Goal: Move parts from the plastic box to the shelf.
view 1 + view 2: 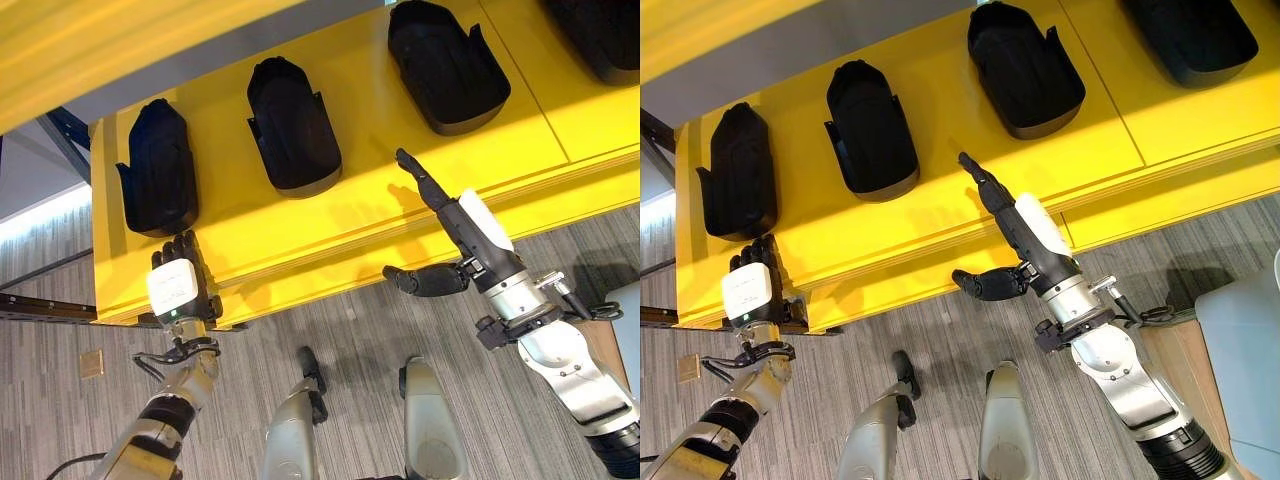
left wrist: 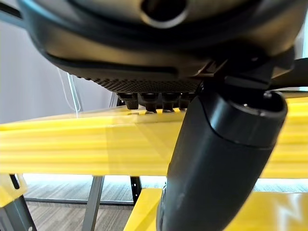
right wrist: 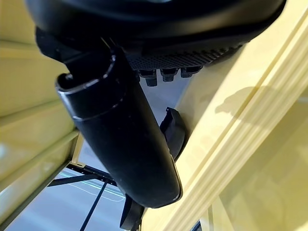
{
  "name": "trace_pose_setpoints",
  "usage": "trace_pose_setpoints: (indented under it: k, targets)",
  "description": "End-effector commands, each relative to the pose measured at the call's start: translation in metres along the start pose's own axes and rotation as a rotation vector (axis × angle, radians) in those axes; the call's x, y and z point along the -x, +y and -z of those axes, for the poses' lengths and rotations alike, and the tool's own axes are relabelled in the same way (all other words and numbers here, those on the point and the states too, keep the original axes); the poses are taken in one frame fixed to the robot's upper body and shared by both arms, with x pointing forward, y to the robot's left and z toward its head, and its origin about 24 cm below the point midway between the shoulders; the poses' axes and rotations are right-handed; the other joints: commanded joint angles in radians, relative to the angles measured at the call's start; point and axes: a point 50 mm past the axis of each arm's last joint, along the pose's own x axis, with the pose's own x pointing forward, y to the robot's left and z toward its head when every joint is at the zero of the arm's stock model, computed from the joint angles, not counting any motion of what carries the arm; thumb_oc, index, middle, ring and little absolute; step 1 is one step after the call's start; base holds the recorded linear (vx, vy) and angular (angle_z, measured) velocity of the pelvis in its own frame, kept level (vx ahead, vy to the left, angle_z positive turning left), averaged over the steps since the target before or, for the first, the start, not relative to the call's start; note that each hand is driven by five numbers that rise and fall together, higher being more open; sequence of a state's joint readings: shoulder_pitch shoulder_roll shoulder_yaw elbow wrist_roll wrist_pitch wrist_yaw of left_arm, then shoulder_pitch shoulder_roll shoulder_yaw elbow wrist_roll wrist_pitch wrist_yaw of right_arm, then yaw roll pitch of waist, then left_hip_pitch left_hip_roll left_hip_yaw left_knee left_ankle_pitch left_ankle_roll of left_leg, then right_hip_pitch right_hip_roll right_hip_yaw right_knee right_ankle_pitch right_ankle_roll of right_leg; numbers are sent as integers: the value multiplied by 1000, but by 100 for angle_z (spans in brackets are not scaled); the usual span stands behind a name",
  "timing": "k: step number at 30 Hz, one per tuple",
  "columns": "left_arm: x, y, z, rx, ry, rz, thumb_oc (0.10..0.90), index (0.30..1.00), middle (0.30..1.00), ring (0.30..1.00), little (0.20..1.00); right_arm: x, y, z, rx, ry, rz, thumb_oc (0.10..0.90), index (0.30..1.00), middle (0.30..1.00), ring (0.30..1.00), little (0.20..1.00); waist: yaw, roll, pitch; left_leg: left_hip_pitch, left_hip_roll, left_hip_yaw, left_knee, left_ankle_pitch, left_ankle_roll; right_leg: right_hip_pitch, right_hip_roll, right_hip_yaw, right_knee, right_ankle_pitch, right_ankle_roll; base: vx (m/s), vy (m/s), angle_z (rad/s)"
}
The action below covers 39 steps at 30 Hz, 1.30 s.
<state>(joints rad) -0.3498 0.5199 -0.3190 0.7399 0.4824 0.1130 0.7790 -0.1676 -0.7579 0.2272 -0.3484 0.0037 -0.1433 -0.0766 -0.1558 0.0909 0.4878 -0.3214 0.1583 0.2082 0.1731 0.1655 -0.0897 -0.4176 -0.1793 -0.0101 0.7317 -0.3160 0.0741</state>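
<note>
right hand (image 1: 478, 240) sits at the centre right of the frame, fingers stretched straight over the front edge of the yellow shelf (image 1: 420, 190), thumb jutting sideways, nothing in it. left hand (image 1: 180, 285) is at the lower left by the shelf's front edge, fingers stretched straight over it, holding nothing. four black parts (image 1: 292, 125) lie in a row along the shelf across the top of the frame. a corner of the plastic box (image 1: 1250, 350) shows at the right edge.

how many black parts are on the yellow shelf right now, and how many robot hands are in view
black moulded plastic parts on the yellow shelf: 4 ()
dark robot hands: 2 (left hand, right hand)
total: 6
</note>
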Motion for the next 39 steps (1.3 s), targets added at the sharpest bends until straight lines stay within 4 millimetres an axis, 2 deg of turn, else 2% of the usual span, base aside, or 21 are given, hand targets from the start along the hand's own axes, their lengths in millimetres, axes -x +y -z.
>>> trace_pose_setpoints:
  k: [1, 7, 19, 21, 22, 24, 28, 31, 33, 34, 39]
  targets:
    - [-10, 17, 8, 11, 2, -97, 900, 1000, 1000, 1000, 1000, -18, -14, -50, -41, -307, 142, 900, 1000, 1000, 1000, 1000, 8, -48, -46, 0, -26, -24, 131, -183, 28, 28, 19, -83, -53, 26, -28, -41, -41, 2]
    - [6, 12, 9, 27, -14, -71, 900, 1000, 1000, 1000, 1000, -17, -16, -50, -40, -320, 184, 900, 1000, 1000, 1000, 1000, 32, -57, -32, -9, -31, -40, 133, -191, 34, 27, 24, -93, -51, 21, -28, -48, -57, 4]
    - [24, 13, 13, 152, -32, -35, 900, 1000, 1000, 1000, 1000, -11, -17, -47, -43, -321, 252, 900, 1000, 1000, 1000, 1000, 73, -62, -38, 2, -32, -61, 107, -187, 38, 61, 41, -111, -96, 35, -29, -38, -52, 6]
    - [31, 11, 5, 236, -116, 40, 900, 1000, 1000, 1000, 1000, -7, -17, -44, -58, -310, 275, 900, 1000, 1000, 1000, 1000, 80, -65, -53, 31, -30, -65, 80, -187, 33, 97, 43, -117, -135, 42, -25, -6, -44, 17]
    - [41, 9, -4, 368, -172, 150, 900, 1000, 1000, 1000, 1000, -1, -17, -38, -75, -278, 281, 900, 1000, 1000, 1000, 1000, 84, -60, -76, 64, -21, -67, 38, -173, 27, 133, 51, -120, -196, 64, -22, 26, -22, 18]
    - [52, 7, -10, 467, -216, 249, 900, 1000, 1000, 1000, 1000, 4, -17, -32, -93, -236, 285, 900, 1000, 1000, 1000, 1000, 85, -59, -95, 97, -16, -68, 4, -162, 21, 166, 53, -121, -246, 84, -18, 67, 7, 3]
    - [78, 7, -19, 843, -200, 493, 900, 1000, 1000, 1000, 1000, 21, -18, -16, -105, -145, 295, 900, 1000, 1000, 1000, 1000, 83, -55, -153, 182, -3, -62, -98, -124, 0, 258, 53, -127, -382, 136, -1, 117, 24, -1]
    - [94, 6, -17, 1001, -159, 624, 900, 1000, 1000, 1000, 1000, 37, -19, -5, -110, -74, 298, 900, 1000, 1000, 1000, 1000, 83, -56, -199, 219, 4, -59, -149, -103, -10, 304, 55, -127, -450, 164, 9, 106, 39, 3]
    - [101, 5, -16, 1091, -132, 665, 900, 1000, 1000, 1000, 1000, 44, -18, 2, -145, -26, 290, 900, 1000, 1000, 1000, 1000, 80, -60, -222, 243, 11, -51, -179, -94, -15, 330, 56, -130, -488, 179, 13, 63, 12, 7]
    - [102, 8, -16, 1132, -137, 629, 900, 1000, 1000, 1000, 1000, 49, -16, 6, -142, -1, 285, 900, 1000, 1000, 1000, 1000, 79, -63, -233, 254, 16, -44, -193, -89, -18, 342, 55, -134, -507, 188, 18, 38, -6, -4]
    - [107, 9, -15, 1257, -124, 679, 900, 1000, 1000, 1000, 1000, 68, -12, 21, -129, 94, 298, 900, 1000, 1000, 1000, 1000, 68, -87, -272, 302, 38, -9, -255, -72, -26, 389, 53, -138, -589, 229, 33, 11, -29, -1]
